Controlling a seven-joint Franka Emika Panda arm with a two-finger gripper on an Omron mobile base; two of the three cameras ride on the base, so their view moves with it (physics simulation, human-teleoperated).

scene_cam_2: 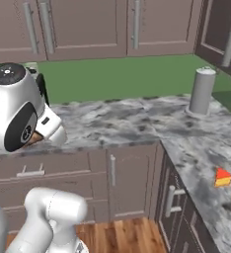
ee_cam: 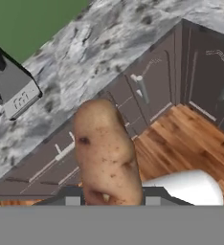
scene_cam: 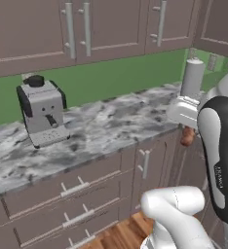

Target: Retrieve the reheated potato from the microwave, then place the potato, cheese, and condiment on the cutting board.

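Counter (scene_cam: pixel 111 126): grey marble, coffee machine (scene_cam: pixel 42 115) at 9 o'clock.
Gripper (ee_cam: pixel 112 198): pinching potato (ee_cam: pixel 106 153), above cabinet fronts.
Cheese (scene_cam_2: pixel 223 177): counter, 4 o'clock, right base view.

White arm (scene_cam: pixel 218 146) raised at counter height, elbow bent, wrist turned downward, jaws clamped tight on their load

1. You have a grey marbled worktop (scene_cam: pixel 111 126) running along a green back wall (scene_cam: pixel 116 78) and turning a corner.
2. A grey coffee machine (scene_cam: pixel 42 115) stands on it to the left.
3. A grey cylinder (scene_cam_2: pixel 202 91) stands upright near the corner.
4. Brown cabinets (scene_cam: pixel 86 29) hang above, drawers (scene_cam: pixel 72 194) sit below, over a wooden floor (scene_cam_2: pixel 117 237).
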